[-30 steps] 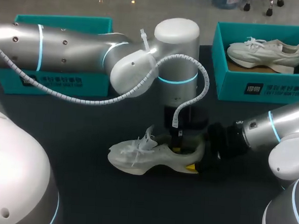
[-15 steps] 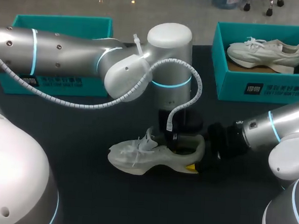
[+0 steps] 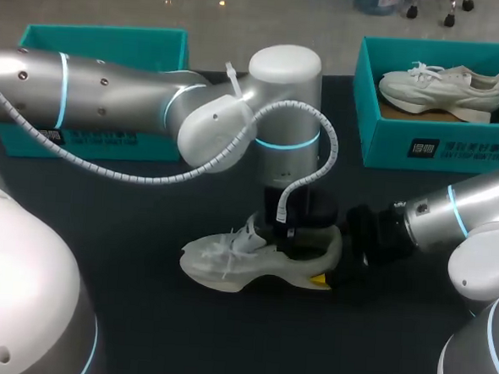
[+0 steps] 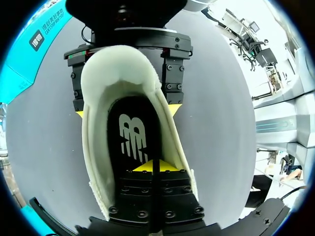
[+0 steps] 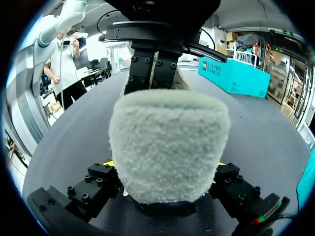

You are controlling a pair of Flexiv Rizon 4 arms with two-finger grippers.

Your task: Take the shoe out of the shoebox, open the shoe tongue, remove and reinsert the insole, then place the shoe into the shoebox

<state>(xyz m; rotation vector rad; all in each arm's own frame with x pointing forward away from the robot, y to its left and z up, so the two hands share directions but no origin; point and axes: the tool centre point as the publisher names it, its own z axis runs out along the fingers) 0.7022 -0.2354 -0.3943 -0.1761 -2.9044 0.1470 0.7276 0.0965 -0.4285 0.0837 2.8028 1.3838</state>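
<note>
White sneaker (image 3: 228, 262) out on the table (image 3: 156, 334), heel clamped from both sides by right gripper (image 5: 165, 164) to brace it. Left gripper (image 4: 152, 166) down inside the opening, tips pressed together at the black insole (image 4: 133, 135). Pinching it or not, cannot tell.

Robot lab: left arm (image 3: 111, 102), right arm (image 3: 467, 226), table (image 3: 181, 335)

The left arm (image 3: 111, 102) is stretching past the middle, wrist pointing straight down; the left gripper (image 4: 152, 166) is holding its yellow tips pressed together; the right arm (image 3: 459, 221) is lying low, the right gripper (image 5: 167, 164) clamping the shoe (image 3: 228, 262) at its heel.
</note>
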